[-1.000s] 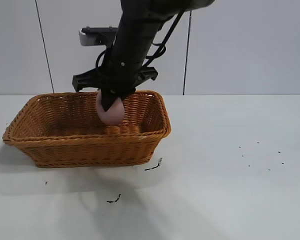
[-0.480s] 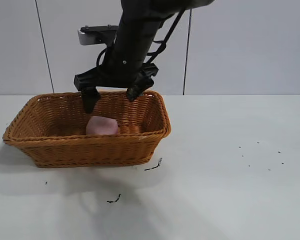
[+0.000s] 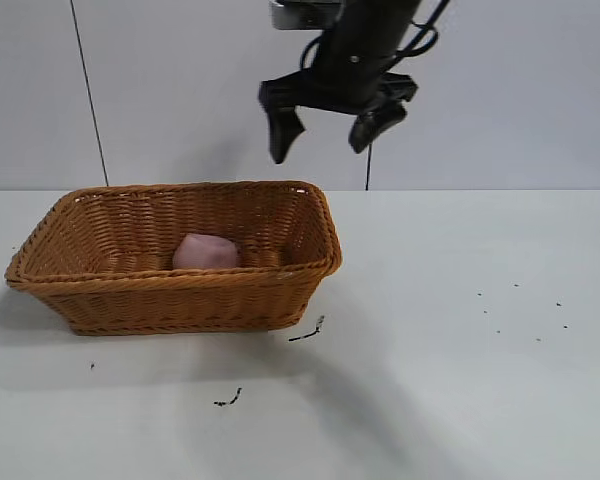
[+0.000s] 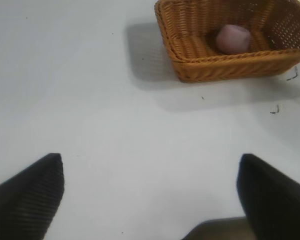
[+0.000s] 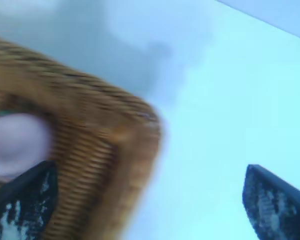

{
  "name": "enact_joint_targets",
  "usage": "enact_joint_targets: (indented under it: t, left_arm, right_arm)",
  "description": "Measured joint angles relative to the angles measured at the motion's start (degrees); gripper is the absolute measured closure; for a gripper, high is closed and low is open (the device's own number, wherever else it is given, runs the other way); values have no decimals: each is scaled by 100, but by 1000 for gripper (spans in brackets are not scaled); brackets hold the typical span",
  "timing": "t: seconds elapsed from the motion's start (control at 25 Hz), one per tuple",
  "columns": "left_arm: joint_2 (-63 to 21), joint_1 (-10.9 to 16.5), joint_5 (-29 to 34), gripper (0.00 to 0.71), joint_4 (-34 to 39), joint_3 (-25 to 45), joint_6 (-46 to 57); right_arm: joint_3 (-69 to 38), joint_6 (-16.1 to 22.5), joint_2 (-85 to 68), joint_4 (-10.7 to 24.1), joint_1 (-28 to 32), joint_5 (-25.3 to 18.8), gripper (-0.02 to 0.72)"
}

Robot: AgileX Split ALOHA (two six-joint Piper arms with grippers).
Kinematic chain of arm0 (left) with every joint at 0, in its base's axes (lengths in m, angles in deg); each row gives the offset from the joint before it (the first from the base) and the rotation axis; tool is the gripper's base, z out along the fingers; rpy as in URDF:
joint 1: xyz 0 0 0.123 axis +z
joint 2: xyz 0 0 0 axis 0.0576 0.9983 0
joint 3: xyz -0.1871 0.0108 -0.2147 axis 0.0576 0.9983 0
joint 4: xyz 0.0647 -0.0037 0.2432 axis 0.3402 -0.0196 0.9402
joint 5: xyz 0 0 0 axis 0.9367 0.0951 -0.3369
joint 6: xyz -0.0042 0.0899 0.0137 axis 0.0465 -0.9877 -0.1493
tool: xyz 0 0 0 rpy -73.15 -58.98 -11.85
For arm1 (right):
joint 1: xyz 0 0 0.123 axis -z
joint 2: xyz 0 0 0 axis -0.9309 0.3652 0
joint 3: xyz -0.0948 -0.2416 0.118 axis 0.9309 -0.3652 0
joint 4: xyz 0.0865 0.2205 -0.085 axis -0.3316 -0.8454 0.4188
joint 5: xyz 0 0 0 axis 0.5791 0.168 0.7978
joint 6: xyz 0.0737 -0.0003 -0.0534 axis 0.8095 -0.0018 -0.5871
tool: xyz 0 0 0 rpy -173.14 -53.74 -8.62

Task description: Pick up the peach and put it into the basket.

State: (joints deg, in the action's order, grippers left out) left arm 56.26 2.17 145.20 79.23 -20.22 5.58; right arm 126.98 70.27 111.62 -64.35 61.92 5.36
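Pink and matte, the peach [image 3: 206,251] lies on the floor of the basket [image 3: 50,268], toward the end nearer the middle of the tabletop [image 3: 450,360], touching nothing but the weave. From the left wrist view it shows as a pale lump [image 4: 233,38] against the far inner wall of the wicker [image 4: 190,65].

High above the basket's right-hand corner hangs the right end effector [image 3: 330,135], its two fingers spread wide with nothing between them, well clear of the braided rim. The left end effector [image 4: 150,195] sits off to the side over bare tabletop, fingers likewise parted and holding nothing; it appears parked.

Judging by this, the placing is done and the step in hand is the retreat. To do it well, the right arm should carry on straight up and away before swinging sideways, so no finger clips the flared rim and drags the light basket. Fingers should stay apart until clear. The peach looks settled, yet its rounded shape could let it roll if the basket is knocked.
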Motion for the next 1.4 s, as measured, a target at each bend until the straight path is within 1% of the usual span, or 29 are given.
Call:
enact_joint_targets:
  t: [0.12, 0.24, 0.32, 0.44, 0.6, 0.64, 0.72, 0.84, 1.0, 1.4]
  left_arm:
    - [0, 0, 0, 18, 0, 0, 0]
    - [0, 0, 0, 18, 0, 0, 0]
    - [0, 0, 0, 18, 0, 0, 0]
    - [0, 0, 0, 18, 0, 0, 0]
    - [0, 0, 0, 18, 0, 0, 0]
    - [0, 0, 0, 18, 0, 0, 0]
    - [0, 0, 0, 18, 0, 0, 0]
    - [0, 0, 0, 18, 0, 0, 0]
    - [0, 0, 0, 18, 0, 0, 0]
    - [0, 0, 0, 18, 0, 0, 0]
  right_arm:
    - [0, 0, -34, -15, 401, -200, 14]
    - [0, 0, -179, -53, 630, -267, 14]
    - [0, 0, -331, -68, 655, -328, 14]
    - [0, -8, -520, -83, 644, -594, 14]
    - [0, -122, -708, -101, 644, -1332, 14]
    - [0, -146, -753, -96, 644, -1448, 14]
    - [-57, -157, -862, -101, 644, -1545, 14]
    - [-359, -169, -1188, -142, 644, -1553, 14]
    - [-1462, -176, -2019, -303, 644, -1553, 14]
    - [-5187, -298, -5510, -320, 644, -1575, 14]
